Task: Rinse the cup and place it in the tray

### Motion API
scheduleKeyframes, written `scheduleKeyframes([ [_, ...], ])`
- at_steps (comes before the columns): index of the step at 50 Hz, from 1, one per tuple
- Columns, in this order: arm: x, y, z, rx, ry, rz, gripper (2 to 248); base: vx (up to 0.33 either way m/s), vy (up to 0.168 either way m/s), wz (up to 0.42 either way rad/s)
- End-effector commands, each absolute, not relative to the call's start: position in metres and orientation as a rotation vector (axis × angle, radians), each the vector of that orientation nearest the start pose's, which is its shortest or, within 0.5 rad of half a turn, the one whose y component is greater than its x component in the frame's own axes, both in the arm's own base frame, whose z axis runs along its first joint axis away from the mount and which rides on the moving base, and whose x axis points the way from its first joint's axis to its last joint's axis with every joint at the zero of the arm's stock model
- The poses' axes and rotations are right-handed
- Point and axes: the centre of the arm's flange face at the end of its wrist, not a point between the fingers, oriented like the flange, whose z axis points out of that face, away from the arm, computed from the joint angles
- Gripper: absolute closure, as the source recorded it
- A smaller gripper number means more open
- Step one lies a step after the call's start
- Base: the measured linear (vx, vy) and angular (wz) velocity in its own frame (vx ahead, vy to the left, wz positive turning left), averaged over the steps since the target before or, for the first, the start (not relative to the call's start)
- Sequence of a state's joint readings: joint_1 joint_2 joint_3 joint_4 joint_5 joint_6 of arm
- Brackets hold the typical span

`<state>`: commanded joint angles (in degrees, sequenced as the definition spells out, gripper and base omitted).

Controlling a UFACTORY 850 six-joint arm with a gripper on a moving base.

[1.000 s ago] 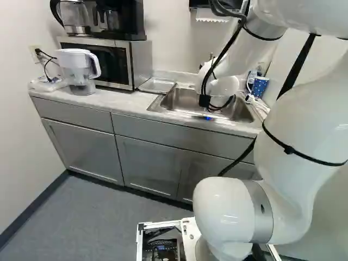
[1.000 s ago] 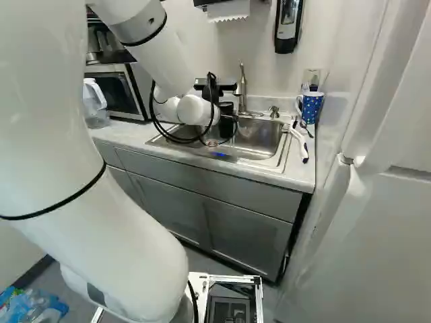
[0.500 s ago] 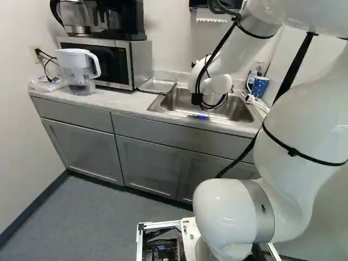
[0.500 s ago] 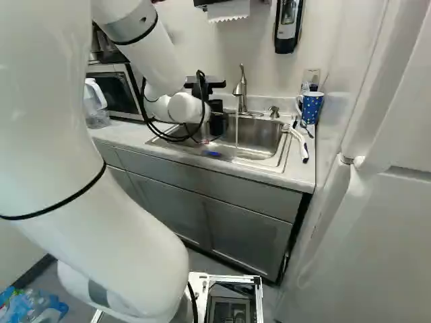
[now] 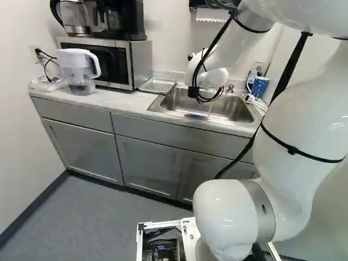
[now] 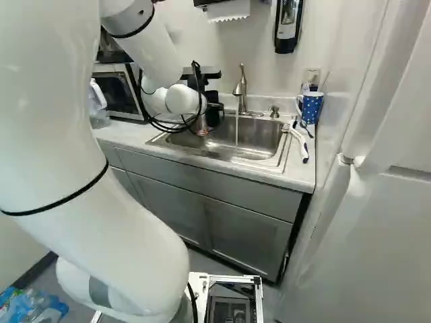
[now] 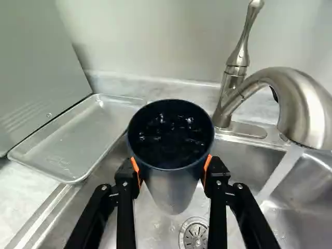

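Gripping the cup (image 7: 171, 148) in the gripper (image 7: 172, 168), beside the running water (image 7: 281, 174). Probably done rinsing; next, carry to the tray (image 7: 78, 137) and lower gently.

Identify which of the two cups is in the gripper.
The dark cup, clamped in the gripper; the other, a blue dotted mug, stands on the counter.

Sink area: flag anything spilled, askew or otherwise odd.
One thing: the faucet is running, but its stream falls into the sink beside the cup held in the gripper, rinsing nothing. I see no spill or damage.
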<state>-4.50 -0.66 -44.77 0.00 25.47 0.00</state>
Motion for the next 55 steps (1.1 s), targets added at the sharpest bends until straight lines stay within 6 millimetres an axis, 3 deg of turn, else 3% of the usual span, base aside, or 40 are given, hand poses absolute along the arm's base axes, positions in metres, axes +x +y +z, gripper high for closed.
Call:
scheduleKeyframes([
  [26,0.515,-0.024,0.546,-2.589,0.059,-1.825,125,0.0,0.0,0.0],
  [55,0.538,-0.023,0.574,-2.567,0.056,-1.854,125,0.0,0.0,0.0],
])
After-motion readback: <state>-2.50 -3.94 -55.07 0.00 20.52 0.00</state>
